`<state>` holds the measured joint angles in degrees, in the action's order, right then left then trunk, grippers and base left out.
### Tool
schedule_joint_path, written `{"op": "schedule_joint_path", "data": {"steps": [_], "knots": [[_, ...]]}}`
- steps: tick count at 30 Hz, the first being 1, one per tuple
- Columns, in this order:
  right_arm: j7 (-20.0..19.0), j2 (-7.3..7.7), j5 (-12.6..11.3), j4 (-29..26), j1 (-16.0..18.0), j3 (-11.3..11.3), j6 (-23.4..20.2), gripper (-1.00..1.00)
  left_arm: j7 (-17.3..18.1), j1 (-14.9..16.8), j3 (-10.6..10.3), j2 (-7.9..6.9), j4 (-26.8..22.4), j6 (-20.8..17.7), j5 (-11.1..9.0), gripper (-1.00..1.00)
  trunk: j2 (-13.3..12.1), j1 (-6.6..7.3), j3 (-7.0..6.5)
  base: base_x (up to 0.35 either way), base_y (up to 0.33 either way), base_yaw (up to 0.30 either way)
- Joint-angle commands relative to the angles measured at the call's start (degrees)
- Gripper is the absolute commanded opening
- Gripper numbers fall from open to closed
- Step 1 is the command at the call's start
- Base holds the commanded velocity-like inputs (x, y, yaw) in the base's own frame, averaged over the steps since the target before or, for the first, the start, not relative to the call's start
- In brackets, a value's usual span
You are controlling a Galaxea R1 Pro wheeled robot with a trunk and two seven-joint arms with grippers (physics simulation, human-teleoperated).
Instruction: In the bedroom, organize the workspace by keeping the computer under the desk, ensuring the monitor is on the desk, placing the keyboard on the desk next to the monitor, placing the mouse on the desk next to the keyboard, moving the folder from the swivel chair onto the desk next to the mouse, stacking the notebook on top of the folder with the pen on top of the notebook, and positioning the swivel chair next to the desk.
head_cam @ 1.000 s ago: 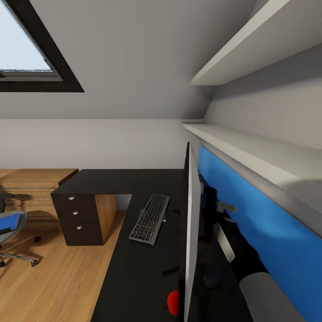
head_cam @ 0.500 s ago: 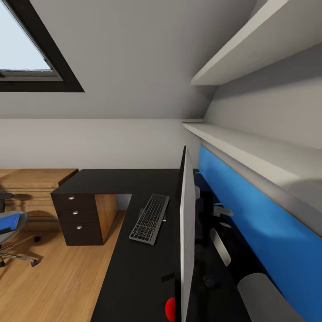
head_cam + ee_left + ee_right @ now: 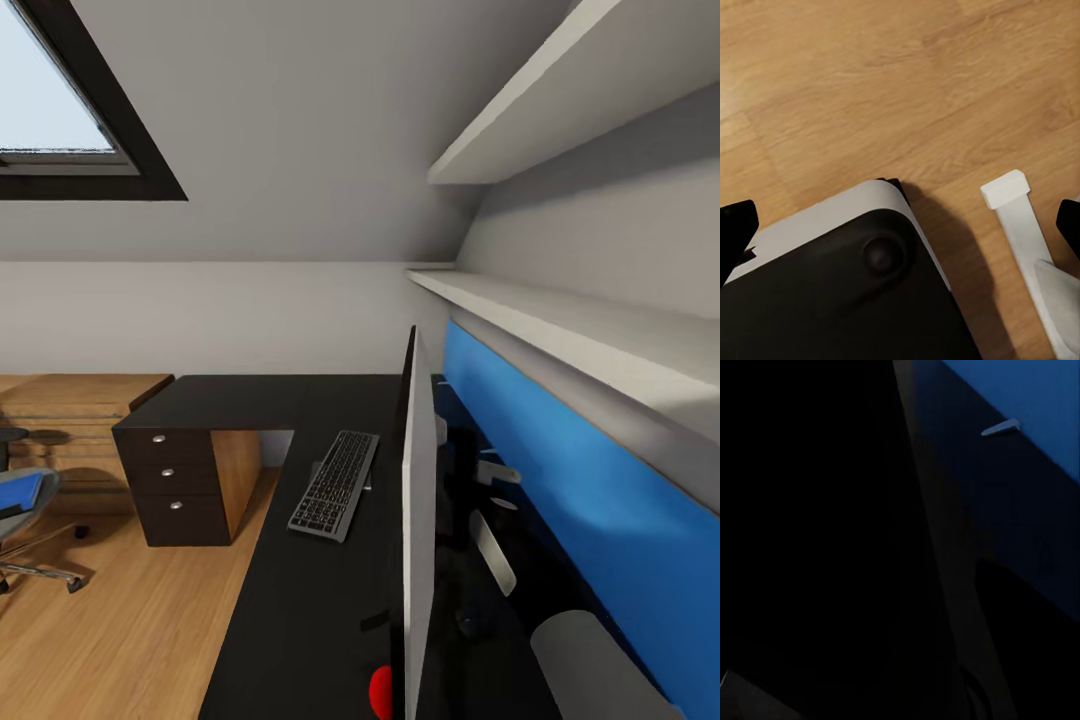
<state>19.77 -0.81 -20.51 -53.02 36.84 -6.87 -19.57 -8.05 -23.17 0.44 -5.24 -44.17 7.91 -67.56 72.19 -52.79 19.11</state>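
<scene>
The monitor [image 3: 416, 520] stands on the black desk [image 3: 300, 600], seen edge-on, with a red round thing beside it on the desk. The keyboard [image 3: 335, 485] lies on the desk left of it. My right arm [image 3: 590, 660] reaches behind the screen, and its gripper is lost in the dark there. In the right wrist view all is near black beside the blue panel [image 3: 1035, 405]. My left gripper [image 3: 900, 225] hangs open over the floor. The blue folder [image 3: 20, 492] rests on the swivel chair [image 3: 25, 520] at the far left. Mouse, notebook, pen and computer are out of view.
A black drawer unit [image 3: 175, 490] closes the desk's far left end. A blue wall panel [image 3: 560, 470] and white shelves [image 3: 560, 330] run along the right. Under my left gripper are my own base [image 3: 847, 300], a white leg [image 3: 1020, 217] and wooden floor [image 3: 870, 90].
The monitor has moved a little to the left. The head view has dipped very slightly.
</scene>
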Motion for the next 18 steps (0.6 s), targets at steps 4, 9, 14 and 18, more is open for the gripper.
{"op": "schedule_joint_path", "data": {"steps": [4, 9, 14, 18], "knots": [[0.4, 0.02, -0.1, -0.1, 0.1, -0.2, -0.1, -1.0, -0.2, 0.0, -0.2, -0.03, -0.1, 0.2, -0.6, 1.0, 1.7, -0.89, 0.77, 0.0, 0.0, 0.0], [0.4, 0.02, -0.1, -0.1, 0.1, -0.2, -0.1, -1.0, -0.2, 0.0, -0.2, -0.03, -0.1, 0.2, -0.6, 1.0, 3.7, -1.99, 1.67, 0.0, 0.0, 0.0], [0.4, 0.02, -0.1, -0.1, 0.1, -0.2, -0.1, -1.0, -0.2, 0.0, -0.2, -0.03, -0.1, 0.2, -0.6, 1.0, 5.7, -3.08, 2.57, 0.0, 0.0, 0.0], [0.4, 0.02, -0.1, -0.1, 0.1, -0.2, -0.1, -1.0, -0.2, 0.0, -0.2, -0.01, -0.1, 0.2, -0.6, 1.0, 7.3, -3.96, 3.28, 0.0, 0.0, 0.0]]}}
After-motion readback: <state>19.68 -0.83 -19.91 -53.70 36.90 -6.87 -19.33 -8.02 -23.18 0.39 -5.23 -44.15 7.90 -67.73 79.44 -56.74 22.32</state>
